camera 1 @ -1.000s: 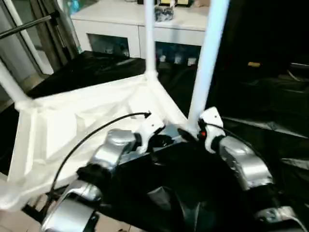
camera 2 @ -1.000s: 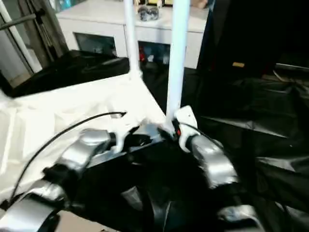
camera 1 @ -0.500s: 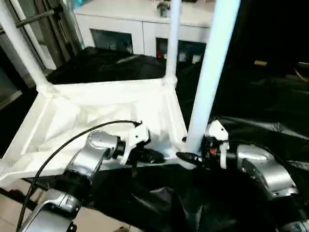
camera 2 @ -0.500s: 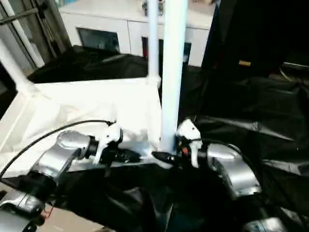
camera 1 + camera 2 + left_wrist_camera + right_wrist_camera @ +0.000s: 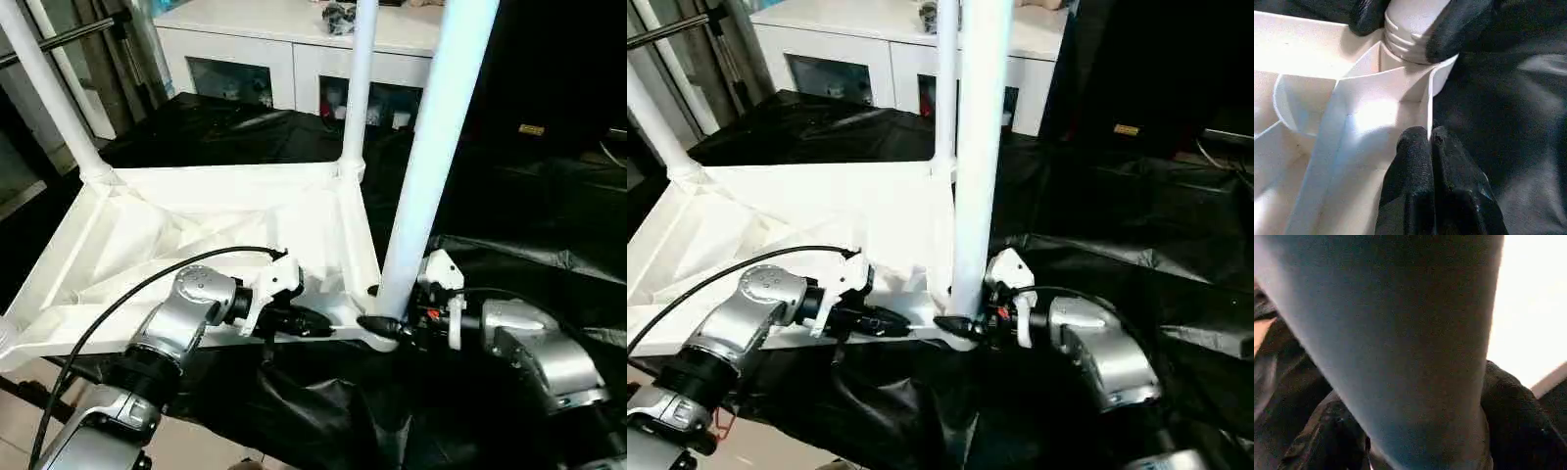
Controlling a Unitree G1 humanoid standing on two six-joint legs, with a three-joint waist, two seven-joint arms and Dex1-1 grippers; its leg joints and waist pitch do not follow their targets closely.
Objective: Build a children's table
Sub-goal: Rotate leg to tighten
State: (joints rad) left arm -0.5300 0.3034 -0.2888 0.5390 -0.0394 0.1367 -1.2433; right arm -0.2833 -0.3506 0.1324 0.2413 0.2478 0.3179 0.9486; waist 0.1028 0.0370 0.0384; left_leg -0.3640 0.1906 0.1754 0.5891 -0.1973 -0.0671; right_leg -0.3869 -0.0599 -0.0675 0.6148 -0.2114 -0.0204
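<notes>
The children's table lies upside down, its ribbed white top [image 5: 196, 225] resting on the black-draped work table. Two far legs [image 5: 355, 88] [image 5: 54, 98] stand in their corner sockets. The near right leg [image 5: 431, 157] rises from the corner closest to me. My left gripper [image 5: 313, 321] is shut on the top's thin near rim [image 5: 1400, 93], just left of that corner. My right gripper [image 5: 377, 325] is shut around the base of the near leg [image 5: 1400, 333], a black finger [image 5: 1518, 411] on each side, right at the socket [image 5: 1413, 19].
Crumpled black cloth [image 5: 509, 215] covers the work table [image 5: 225, 122] to the right and in front of me. A white cabinet with glass doors [image 5: 284, 59] stands behind. A metal rack [image 5: 59, 39] stands at the far left. A black cable [image 5: 147, 289] runs along my left forearm.
The whole picture has shifted as my head moved. Both grippers keep their holds; the table top has turned and now lies flatter, and my right forearm lies more level.
</notes>
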